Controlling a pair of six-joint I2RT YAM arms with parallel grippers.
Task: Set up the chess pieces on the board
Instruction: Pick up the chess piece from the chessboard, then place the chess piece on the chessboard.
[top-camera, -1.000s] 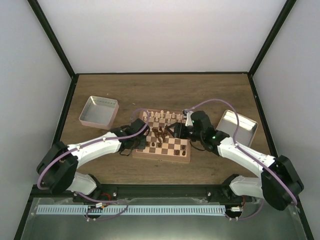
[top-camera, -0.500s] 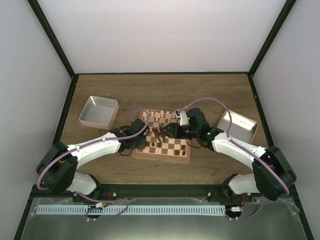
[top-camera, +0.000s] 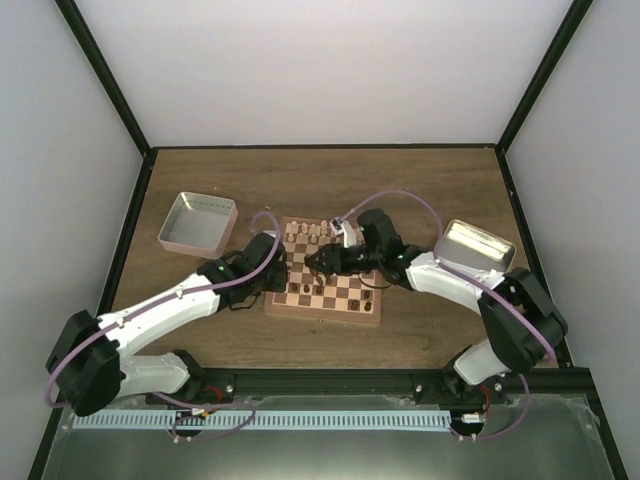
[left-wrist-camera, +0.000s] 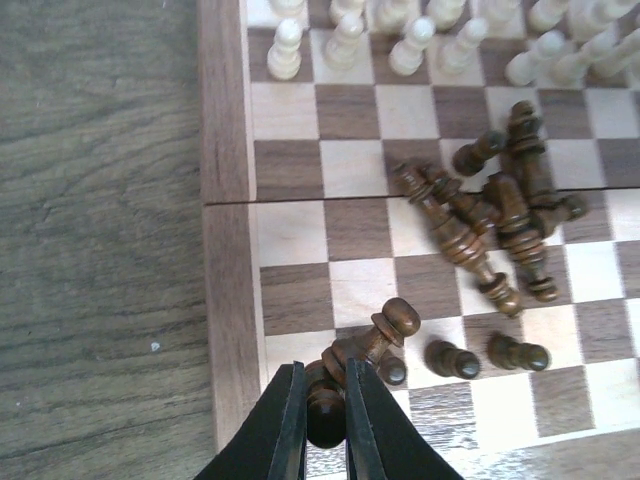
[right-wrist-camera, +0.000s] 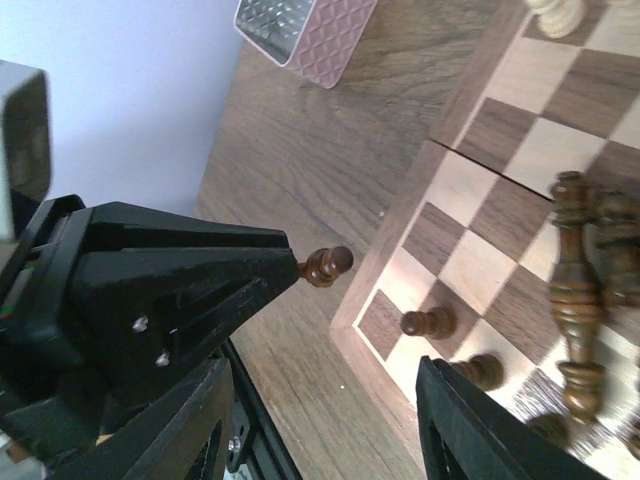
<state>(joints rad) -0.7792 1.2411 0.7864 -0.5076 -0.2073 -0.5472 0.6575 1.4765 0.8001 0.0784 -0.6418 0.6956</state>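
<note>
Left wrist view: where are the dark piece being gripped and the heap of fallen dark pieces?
gripped dark piece (left-wrist-camera: 325, 402), left wrist view, its rounded end between the fingers.
heap of fallen dark pieces (left-wrist-camera: 452, 230), left wrist view, shaft of one long piece.

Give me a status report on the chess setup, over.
Left gripper shut on a dark piece by the board's edge. Right gripper open, empty. Dark pile toppled mid-board, pale pieces standing.
</note>
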